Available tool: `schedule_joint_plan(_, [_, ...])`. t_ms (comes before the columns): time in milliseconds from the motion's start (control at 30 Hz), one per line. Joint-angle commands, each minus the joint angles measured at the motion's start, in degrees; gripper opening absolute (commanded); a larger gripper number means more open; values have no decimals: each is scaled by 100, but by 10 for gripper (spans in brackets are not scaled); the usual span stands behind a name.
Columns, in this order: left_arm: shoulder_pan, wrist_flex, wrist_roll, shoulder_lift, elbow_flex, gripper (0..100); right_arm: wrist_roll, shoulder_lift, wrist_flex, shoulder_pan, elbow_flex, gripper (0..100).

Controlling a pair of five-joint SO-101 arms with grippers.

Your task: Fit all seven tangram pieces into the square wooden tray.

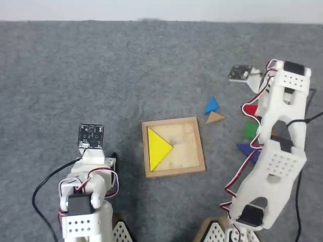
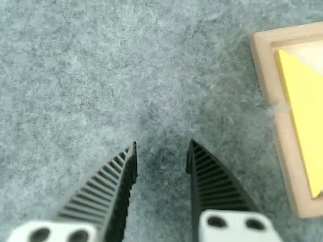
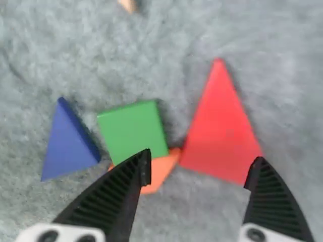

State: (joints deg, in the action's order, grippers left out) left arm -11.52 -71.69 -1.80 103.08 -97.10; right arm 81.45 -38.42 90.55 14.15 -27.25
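The square wooden tray (image 1: 200,146) lies mid-table with a yellow triangle (image 1: 157,146) in its left half; its edge (image 2: 267,80) and the yellow triangle (image 2: 303,101) also show in the left wrist view. A light blue triangle (image 1: 211,105) and a tan triangle (image 1: 216,117) lie beyond the tray's right corner. My right gripper (image 3: 199,169) is open above a red triangle (image 3: 219,131), a green square (image 3: 132,130), an orange piece (image 3: 156,174) and a dark blue triangle (image 3: 68,143). My left gripper (image 2: 161,151) is open over bare carpet, left of the tray.
Grey carpet covers the table. The right arm (image 1: 275,151) stands over the pieces at the right, partly hiding the red piece (image 1: 250,109), green piece (image 1: 250,129) and dark blue piece (image 1: 247,149). The left arm (image 1: 88,191) sits at the front left.
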Motion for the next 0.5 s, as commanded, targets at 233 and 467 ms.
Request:
schedule_joint_plan(233, [35, -35, -53, 62, 66, 150, 457, -549, -567, 242, -325, 310])
schedule_joint_plan(467, [35, -35, -53, 62, 66, 150, 369, -813, -989, 303, -325, 307])
